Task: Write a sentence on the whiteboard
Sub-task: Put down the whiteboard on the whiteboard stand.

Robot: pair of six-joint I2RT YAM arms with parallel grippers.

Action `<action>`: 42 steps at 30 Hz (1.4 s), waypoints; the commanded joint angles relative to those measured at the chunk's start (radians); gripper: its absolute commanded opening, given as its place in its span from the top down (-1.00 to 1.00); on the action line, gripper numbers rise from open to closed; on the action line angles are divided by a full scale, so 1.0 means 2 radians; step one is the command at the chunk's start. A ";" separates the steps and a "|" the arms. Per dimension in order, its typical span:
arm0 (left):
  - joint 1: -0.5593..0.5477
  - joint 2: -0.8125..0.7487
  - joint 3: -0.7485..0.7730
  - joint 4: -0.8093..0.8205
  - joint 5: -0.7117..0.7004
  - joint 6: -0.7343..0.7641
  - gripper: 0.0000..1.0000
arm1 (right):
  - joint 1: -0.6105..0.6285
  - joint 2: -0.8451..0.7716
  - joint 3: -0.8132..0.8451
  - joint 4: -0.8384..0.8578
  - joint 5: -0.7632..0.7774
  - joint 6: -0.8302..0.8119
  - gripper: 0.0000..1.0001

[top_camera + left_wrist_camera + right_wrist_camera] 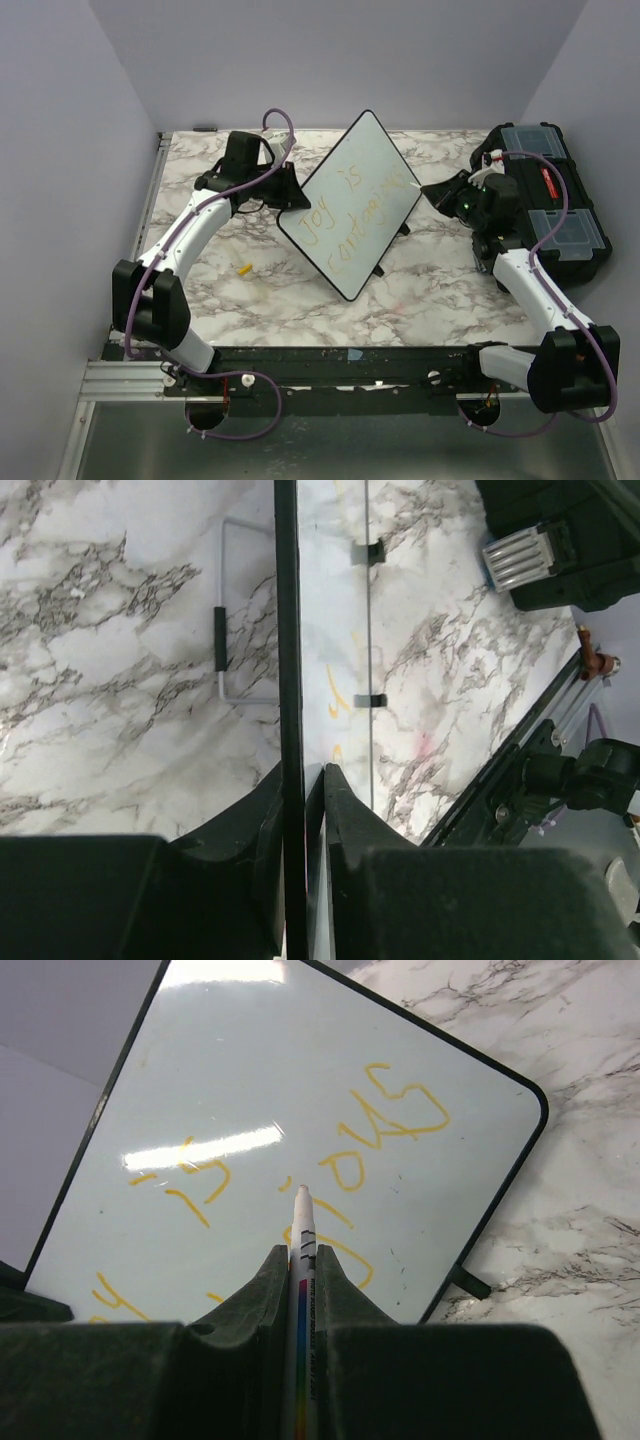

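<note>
Marker (303, 1222) in right gripper (300, 1256), tip perhaps on whiteboard (280, 1070)

The whiteboard (366, 140) carries one handwritten sentence (355, 205) in yellow-orange: "Joy is", and at its 4 o'clock side "contagious". In the top view both lines run toward 1 o'clock. The small print on the marker (303, 1280) is too fine to read.

A black toolbox (555, 205) with clear lids is set at the far right of the marble tabletop (300, 310). 1 small yellow piece (244, 269) is seen on the marble, well apart from it.
</note>
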 commanded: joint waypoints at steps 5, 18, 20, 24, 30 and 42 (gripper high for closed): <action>-0.017 0.020 -0.024 -0.062 -0.015 0.037 0.56 | 0.002 -0.001 -0.008 0.010 -0.010 0.002 0.99; -0.020 0.013 -0.031 -0.049 -0.007 0.026 0.26 | 0.002 0.000 -0.012 0.010 -0.009 0.001 0.99; -0.021 0.013 -0.031 -0.047 -0.007 0.024 0.24 | 0.002 0.000 -0.013 0.011 -0.009 0.000 0.99; -0.024 0.016 -0.032 -0.044 -0.006 0.021 0.24 | 0.002 0.000 -0.014 0.010 -0.009 -0.001 0.99; -0.034 0.020 -0.037 -0.035 -0.006 0.016 0.23 | 0.002 -0.003 -0.016 0.010 -0.008 -0.002 0.99; -0.049 0.012 -0.041 -0.027 -0.030 0.012 -0.04 | 0.002 -0.009 -0.014 0.000 -0.005 -0.009 0.99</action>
